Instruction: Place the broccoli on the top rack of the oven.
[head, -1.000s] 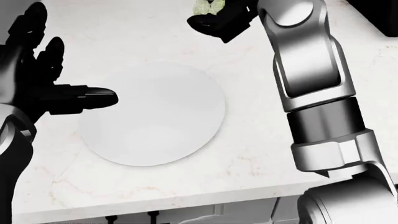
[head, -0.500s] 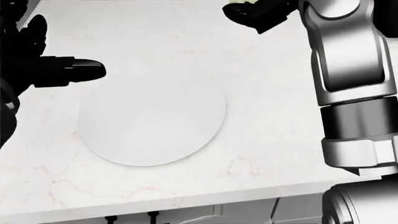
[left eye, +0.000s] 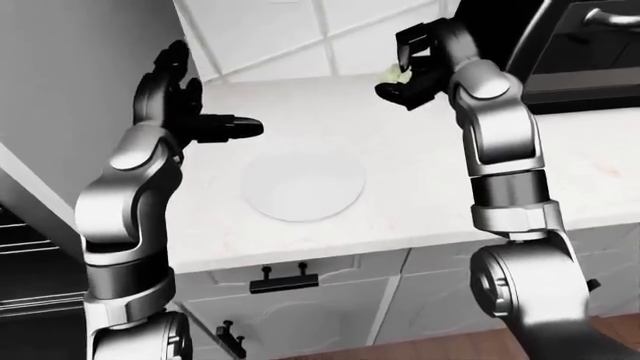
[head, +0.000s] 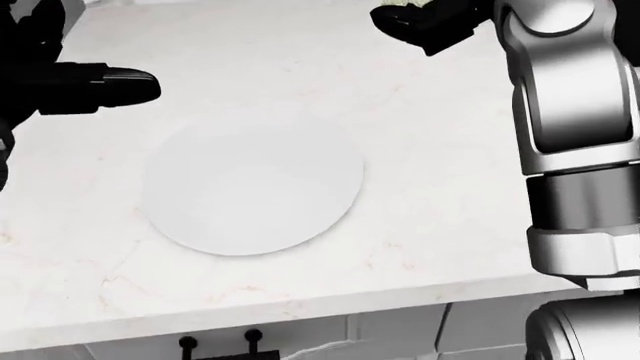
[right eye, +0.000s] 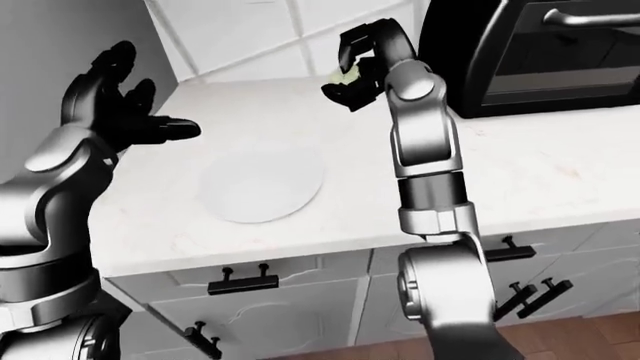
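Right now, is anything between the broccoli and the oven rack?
Yes: the oven door looks closed, handle across its top. The right hand holds the broccoli up beside it, to the left in the right-eye view; no rack shows.

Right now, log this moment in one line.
right hand: shut on broccoli, raised | left hand: open | plate: bare | oven: closed

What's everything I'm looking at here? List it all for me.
Round white plate: one, white, empty, lying on the countertop's middle.
White marble countertop: one, pale, across the left-eye view.
Pale green broccoli: one, held above the counter, near the view's top.
Black countertop oven: one, upper right of the right-eye view, door shut.
White cabinet drawers: several, black handles, beneath the counter.
White tiled wall: top.
Left hand: black, open, empty.
Right hand: black, closed around the broccoli.
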